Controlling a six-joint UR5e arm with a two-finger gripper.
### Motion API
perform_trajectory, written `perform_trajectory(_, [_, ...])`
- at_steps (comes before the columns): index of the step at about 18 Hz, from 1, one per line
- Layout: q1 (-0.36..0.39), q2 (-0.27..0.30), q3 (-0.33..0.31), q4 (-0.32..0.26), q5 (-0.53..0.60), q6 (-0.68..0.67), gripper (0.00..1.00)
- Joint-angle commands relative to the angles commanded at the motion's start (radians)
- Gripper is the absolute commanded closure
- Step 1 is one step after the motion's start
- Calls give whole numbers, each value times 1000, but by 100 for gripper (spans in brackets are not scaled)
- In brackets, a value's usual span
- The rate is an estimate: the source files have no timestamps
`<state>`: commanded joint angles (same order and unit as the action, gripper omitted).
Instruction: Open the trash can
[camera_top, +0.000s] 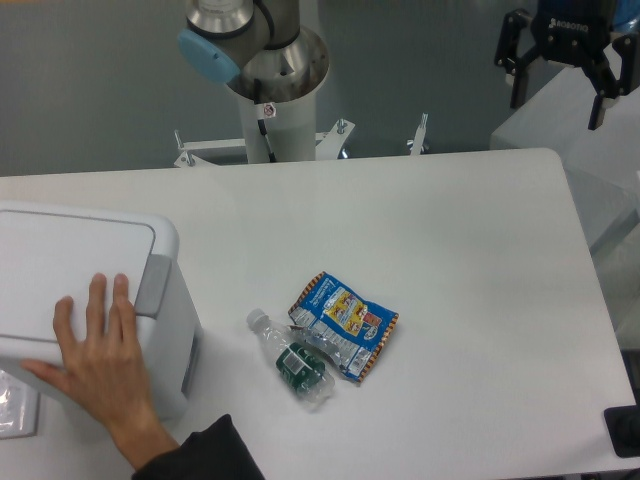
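The trash can (70, 255) is a large white boxy bin at the left edge of the table, with its flat lid down and a grey push tab (152, 284) on its right side. A person's hand (100, 355) rests flat on the lid's near part, fingers close to the tab. My gripper (563, 90) hangs at the top right, above the table's far right corner, far from the bin. Its black fingers are spread apart and hold nothing.
A clear plastic bottle (293, 360) with a green label lies on the table's middle, touching a blue snack bag (345, 322). The robot base column (270, 90) stands behind the table's far edge. A black object (625, 430) sits at the right front corner.
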<state>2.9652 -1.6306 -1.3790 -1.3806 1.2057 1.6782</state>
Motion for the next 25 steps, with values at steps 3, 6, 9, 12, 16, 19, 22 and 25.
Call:
perform_trajectory(3, [0, -2, 2, 0, 0, -17, 0])
perform_trajectory(6, [-3, 0, 2, 0, 0, -24, 0])
perform_trajectory(9, [-14, -2, 2, 0, -3, -95, 0])
perform_trajectory(12, [-60, -5, 6, -2, -9, -150, 0])
perform_trajectory(16, [-124, -5, 0, 37, -18, -299, 0])
perform_trajectory(19, [-228, -11, -3, 92, -17, -516, 0])
perform_trajectory(22, [-291, -9, -20, 168, -15, -749, 0])
perform_trajectory(25, [-371, -9, -41, 212, -9, -906, 0])
